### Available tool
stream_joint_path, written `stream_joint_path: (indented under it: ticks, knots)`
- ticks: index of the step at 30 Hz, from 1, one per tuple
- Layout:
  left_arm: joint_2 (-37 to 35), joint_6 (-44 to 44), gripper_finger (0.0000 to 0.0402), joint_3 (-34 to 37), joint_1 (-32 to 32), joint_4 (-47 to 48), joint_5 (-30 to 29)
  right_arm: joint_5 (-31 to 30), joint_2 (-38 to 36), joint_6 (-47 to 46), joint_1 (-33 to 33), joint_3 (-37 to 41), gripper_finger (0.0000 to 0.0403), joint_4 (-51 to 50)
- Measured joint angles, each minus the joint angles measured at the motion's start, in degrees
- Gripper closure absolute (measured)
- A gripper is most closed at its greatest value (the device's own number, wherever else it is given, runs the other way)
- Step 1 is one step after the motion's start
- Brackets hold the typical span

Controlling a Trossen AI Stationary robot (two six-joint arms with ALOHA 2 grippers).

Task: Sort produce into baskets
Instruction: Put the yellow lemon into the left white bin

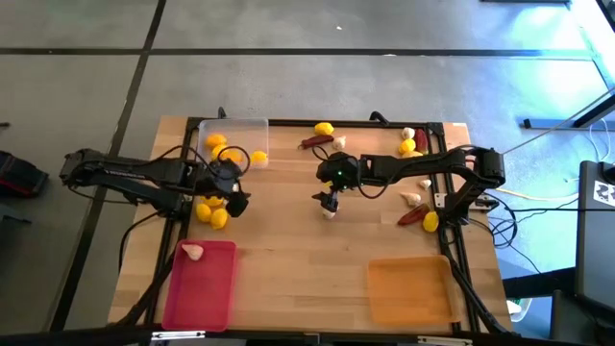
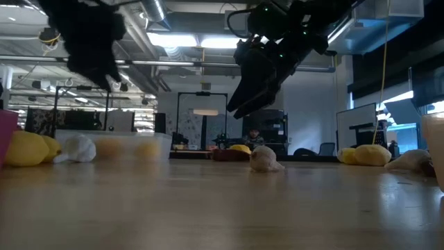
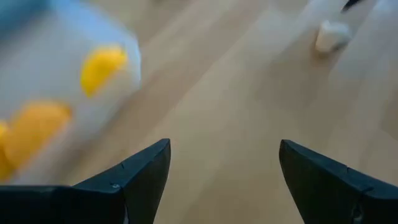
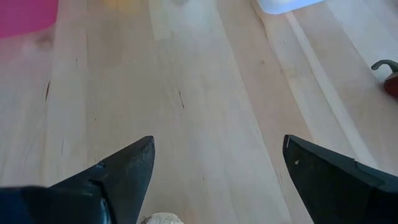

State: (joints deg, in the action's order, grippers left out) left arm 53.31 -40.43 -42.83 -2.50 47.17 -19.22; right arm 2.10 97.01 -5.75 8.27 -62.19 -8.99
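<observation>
Overhead cam, level tabletop cam, two close wrist cams.

The right gripper (image 4: 214, 180) stands wide open over the bare tabletop (image 4: 186, 93), a garlic bulb (image 4: 160, 218) at the bottom edge between its fingers.

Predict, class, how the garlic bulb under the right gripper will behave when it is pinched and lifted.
The garlic bulb looks small and lumpy, so it is probably light and may roll or twist sideways. It sits loose on bare wood, so a nudge could push it away. The right gripper hangs open above it.
</observation>
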Motion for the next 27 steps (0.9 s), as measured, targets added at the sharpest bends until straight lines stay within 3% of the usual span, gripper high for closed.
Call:
stream_joint_path:
  ticks: [6, 18, 27]
  knots:
    - [3.11, -12.28, 0.0107, 0.0, -3.0, 8.45, 6.14, 0.01, 0.0, 0.01, 0.0, 0.0, 0.0056, 0.34]
    - [12.6, -25.54, 0.0107, 0.0, -8.83, 16.42, 11.42, 0.45, 0.0, 0.01, 0.0, 0.0, 0.0056, -0.04]
    - [17.83, -27.03, 0.0107, 0.08, -10.99, 17.31, 11.86, 0.47, 0.0, 0.01, 0.0, 0.0, 0.0056, -0.09]
